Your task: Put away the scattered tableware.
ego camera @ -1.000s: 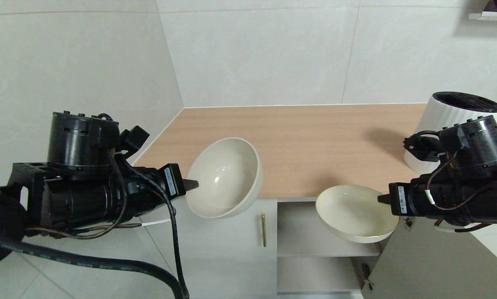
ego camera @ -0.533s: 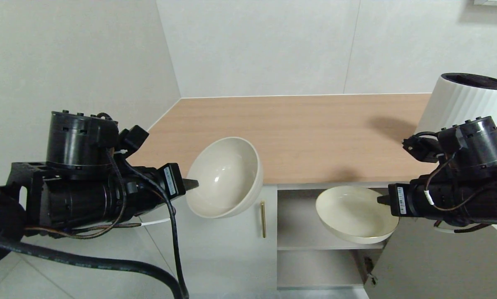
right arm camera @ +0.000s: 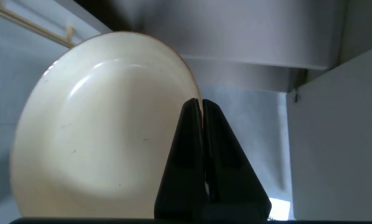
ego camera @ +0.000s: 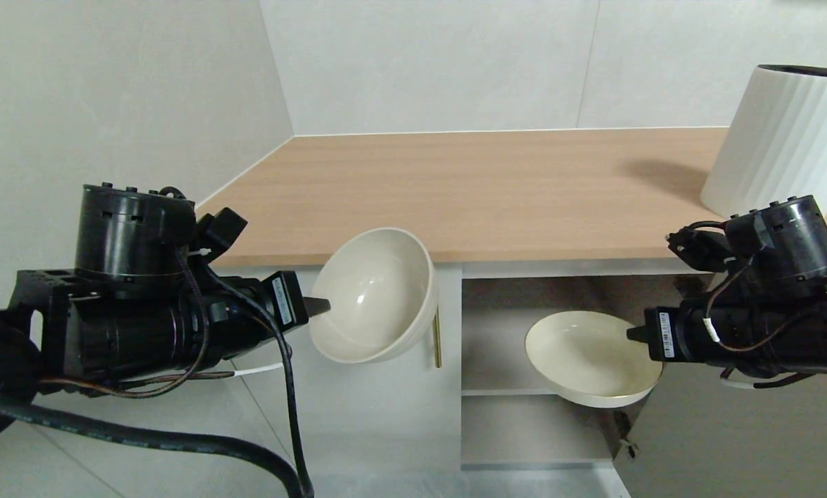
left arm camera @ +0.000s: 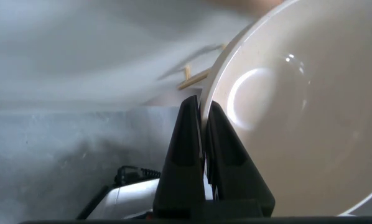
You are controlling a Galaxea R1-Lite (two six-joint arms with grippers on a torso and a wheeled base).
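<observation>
Halfway home: both pieces of tableware are off the counter and in the robot's grasp, but neither has reached the cupboard. The left gripper (ego camera: 322, 305) is clamped on the rim of a deep cream bowl (ego camera: 379, 297), one finger inside the wall and one outside, as the left wrist view shows. The bowl juts out ahead of the fingertips, tipped on its side with its mouth turned back toward the head camera. The right gripper (ego camera: 632, 334) is likewise closed on the rim of a shallow cream dish (ego camera: 590, 356), which reaches from its fingertips toward the other arm and sits nearly level. Both vessels hold nothing. Just beyond the dish is the open cupboard bay (ego camera: 503, 325), with its shelf (ego camera: 510, 392) showing past the dish's lower edge; the swung-open door (ego camera: 718, 443) hangs below the right gripper. Beyond the bowl is a closed door with a brass handle (ego camera: 438, 342). Above both grippers runs the wooden countertop (ego camera: 489, 187), carrying a white ribbed container (ego camera: 790, 138) whose inside cannot be seen. Left to do, by the look of it: set both pieces on the shelves and let go
</observation>
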